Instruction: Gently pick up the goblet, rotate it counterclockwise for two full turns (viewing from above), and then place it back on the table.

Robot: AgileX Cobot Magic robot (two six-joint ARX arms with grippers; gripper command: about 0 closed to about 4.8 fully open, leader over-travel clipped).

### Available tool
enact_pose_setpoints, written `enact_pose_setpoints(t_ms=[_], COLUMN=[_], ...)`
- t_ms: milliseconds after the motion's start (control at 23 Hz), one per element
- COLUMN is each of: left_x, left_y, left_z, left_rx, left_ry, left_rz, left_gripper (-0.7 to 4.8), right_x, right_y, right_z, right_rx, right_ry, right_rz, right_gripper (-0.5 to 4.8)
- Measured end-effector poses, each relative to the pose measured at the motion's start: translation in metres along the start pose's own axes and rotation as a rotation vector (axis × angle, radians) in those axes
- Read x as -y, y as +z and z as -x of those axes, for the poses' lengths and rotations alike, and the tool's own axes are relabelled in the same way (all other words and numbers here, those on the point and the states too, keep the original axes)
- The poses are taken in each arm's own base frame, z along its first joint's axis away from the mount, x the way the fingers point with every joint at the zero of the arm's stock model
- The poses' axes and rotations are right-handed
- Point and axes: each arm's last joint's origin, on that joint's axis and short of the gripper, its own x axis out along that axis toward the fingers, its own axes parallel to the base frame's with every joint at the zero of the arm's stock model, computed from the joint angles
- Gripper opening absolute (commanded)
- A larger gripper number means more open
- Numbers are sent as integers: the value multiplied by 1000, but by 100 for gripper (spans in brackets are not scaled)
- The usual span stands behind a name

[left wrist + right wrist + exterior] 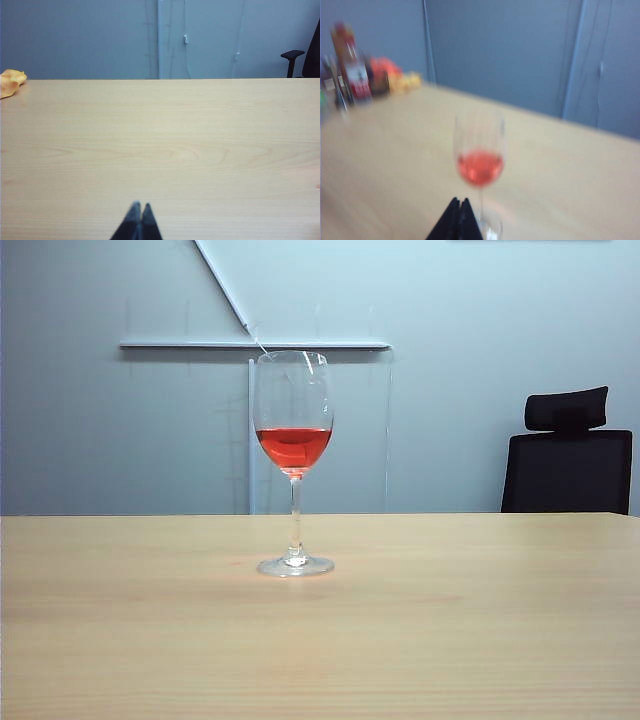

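The goblet (294, 468) is standing upright on the worktop (480, 640), slightly left of centre in the exterior view, with its round foot resting flat on the wood-grain surface. Red liquid is filling the lower part of the bowl. No arm is showing in the exterior view, and nothing is touching the glass there. A black office chair (568, 455) is standing behind the far edge of the worktop on the right.

The left gripper (138, 210) is hovering over bare worktop, with its fingers pressed together tip to tip and holding nothing. A crumpled yellow object (11, 82) is lying at the far edge of the worktop in that view.

The right gripper (460, 206) is pointing toward the goblet, with its fingers closed against each other and gripping nothing. The right wrist view is blurred; the goblet is appearing just beyond the fingertips, apart from them, with the stem just beside their dark outline. A red-labelled bottle (351, 65) and other blurred items are sitting at the far corner of the worktop.
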Motion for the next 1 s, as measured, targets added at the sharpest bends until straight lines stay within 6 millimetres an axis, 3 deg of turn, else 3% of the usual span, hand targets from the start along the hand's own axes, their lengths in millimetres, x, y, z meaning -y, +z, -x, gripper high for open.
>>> enact_pose_setpoints(t_ms=[130, 217, 391, 522, 739, 1000], left_x=[0, 0, 0, 0, 0, 0], left_y=[0, 0, 0, 0, 0, 0], left_z=[0, 0, 0, 0, 0, 0], left_rx=[0, 0, 0, 0, 0, 0], left_ry=[0, 0, 0, 0, 0, 0], left_rz=[0, 0, 0, 0, 0, 0], left_gripper=[-5, -5, -5, -5, -5, -5], right_x=[16, 31, 49, 60, 71, 77], right_y=[10, 4, -16, -44, -72, -81], right_z=[9, 17, 37, 49, 66, 69], right_rx=[81, 104, 160, 159, 219, 138], right_ry=[19, -8, -74, -214, -400, -482], right_rz=[-8, 2, 18, 31, 24, -9], right_gripper=[-8, -9, -9, -9, -9, -9])
